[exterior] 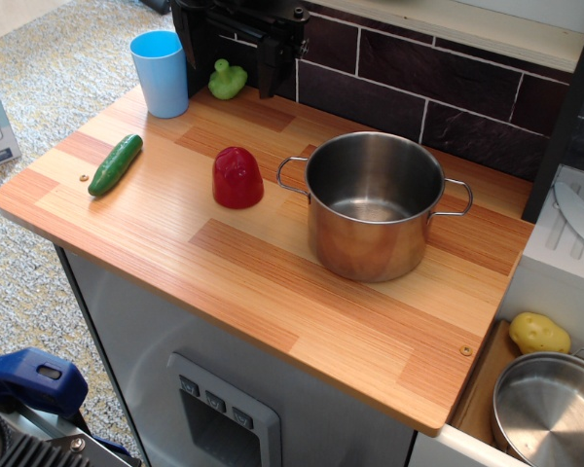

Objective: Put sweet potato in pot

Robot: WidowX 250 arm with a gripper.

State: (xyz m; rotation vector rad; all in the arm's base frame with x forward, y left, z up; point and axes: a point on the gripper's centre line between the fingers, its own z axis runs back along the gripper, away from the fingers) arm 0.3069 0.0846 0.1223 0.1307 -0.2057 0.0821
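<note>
The sweet potato [237,178] is a glossy red dome standing on its flat base on the wooden counter [224,263], just left of the pot. The pot [374,204] is a tall shiny steel stockpot with two wire loop handles, no lid, and looks empty inside. My gripper [233,90] is black and hangs at the back of the counter against the tiled wall, well behind the sweet potato. Its jaws stand apart and hold nothing, with a small green toy [227,80] on the counter between them.
A blue cup [162,72] stands at the back left. A green cucumber [116,163] lies near the left edge. Off the right edge, lower down, sit a yellow potato [538,333] and a shallow steel pan [550,413]. A white dish rack [569,243] borders the right.
</note>
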